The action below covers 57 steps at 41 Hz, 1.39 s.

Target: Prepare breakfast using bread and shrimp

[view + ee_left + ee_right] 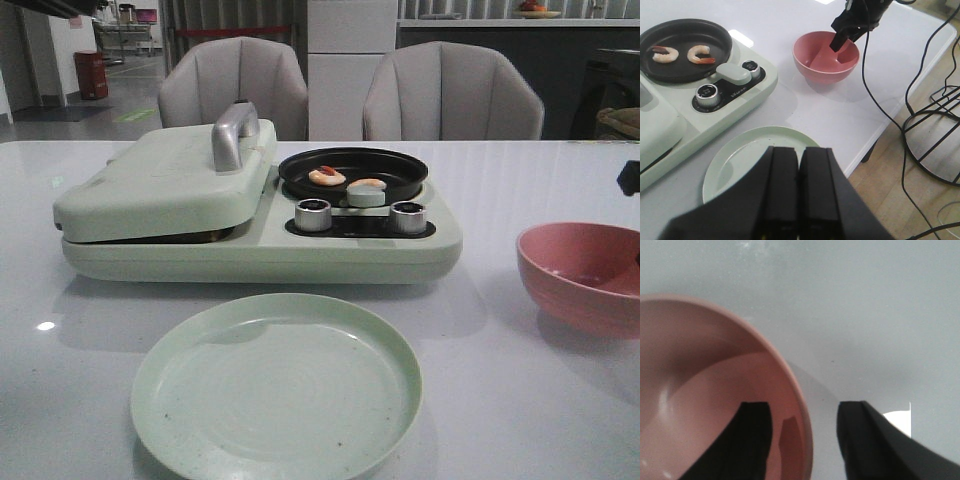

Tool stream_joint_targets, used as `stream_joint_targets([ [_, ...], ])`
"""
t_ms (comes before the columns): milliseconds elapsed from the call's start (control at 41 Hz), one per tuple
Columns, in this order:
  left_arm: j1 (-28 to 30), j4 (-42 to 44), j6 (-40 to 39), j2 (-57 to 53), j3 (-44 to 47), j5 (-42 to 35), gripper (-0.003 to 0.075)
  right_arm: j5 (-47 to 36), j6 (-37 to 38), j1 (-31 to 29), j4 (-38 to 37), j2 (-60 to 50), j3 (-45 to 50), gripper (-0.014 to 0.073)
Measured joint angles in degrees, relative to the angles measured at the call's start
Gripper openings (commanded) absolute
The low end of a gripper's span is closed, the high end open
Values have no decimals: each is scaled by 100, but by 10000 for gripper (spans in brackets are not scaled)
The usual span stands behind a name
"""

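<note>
dim, soft overhead light; glare spots on the table (pixel 45 325); blurred right-wrist close-up

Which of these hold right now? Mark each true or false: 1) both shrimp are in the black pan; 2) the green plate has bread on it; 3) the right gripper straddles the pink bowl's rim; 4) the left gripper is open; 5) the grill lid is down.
1) True. Both shrimp lie in the black pan.
2) False. The green plate is bare; no bread shows in any view.
3) True. The right gripper has one finger inside the pink bowl and one outside its rim.
4) False. The left gripper has its fingers pressed together, holding nothing.
5) True. The grill lid is lowered over its plate.
</note>
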Motion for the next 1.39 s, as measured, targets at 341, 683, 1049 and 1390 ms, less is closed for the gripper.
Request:
stream_joint_targets([
  [341, 0, 0, 0, 0, 0, 32, 98, 1223, 0, 1090, -297, -2246, -273, 410],
  [683, 59, 442, -475, 0, 0, 70, 104, 2404, 438, 2274, -696, -4500, -98, 410],
  [1049, 1058, 2394, -2573, -331, 0, 984, 103, 2650, 809, 2274, -1216, -6210, 1153, 410],
  [1390, 1506, 2485, -2682, -597, 0, 1088, 101, 2642, 831, 2274, -1205, -6524, 1505, 32],
])
